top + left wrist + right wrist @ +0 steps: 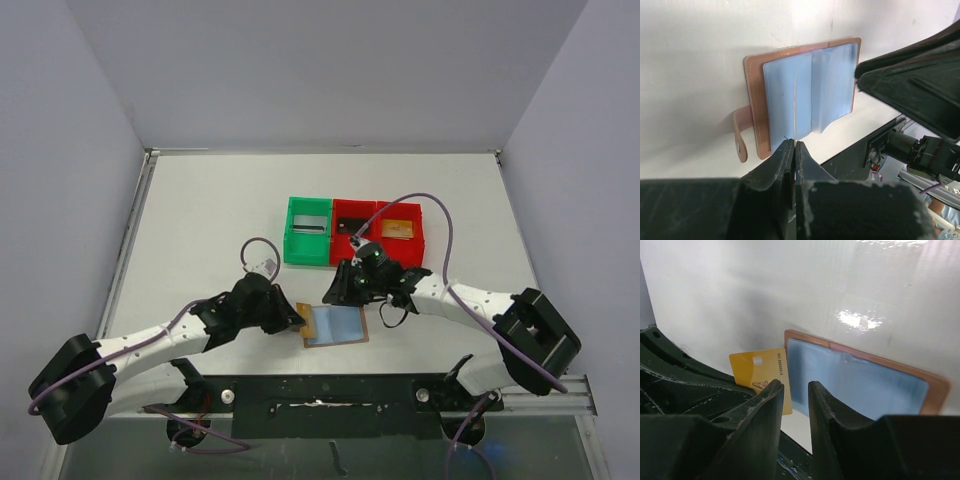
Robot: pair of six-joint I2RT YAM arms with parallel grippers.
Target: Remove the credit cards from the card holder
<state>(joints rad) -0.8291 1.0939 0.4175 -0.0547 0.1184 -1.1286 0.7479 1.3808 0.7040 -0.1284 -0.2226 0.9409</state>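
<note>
The tan leather card holder (pixel 338 326) lies open on the table with its light blue lining up. It also shows in the left wrist view (pixel 827 87) with its snap tab (pixel 740 134), and in the right wrist view (pixel 865 382). My left gripper (pixel 297 319) (pixel 794 143) is shut on a gold card (pixel 757 371), seen edge-on in its own view (pixel 795 102), at the holder's left edge. My right gripper (pixel 334 292) (pixel 796 386) hovers over the holder's far edge, jaws slightly apart and empty.
Behind the holder stand a green bin (pixel 292 245) holding a silvery card (pixel 310 224), a red bin (pixel 352 246) holding a dark card (pixel 347 227), and a second red bin (pixel 415 247) holding a gold card (pixel 397 229). The right arm (pixel 912 80) is close to the left gripper.
</note>
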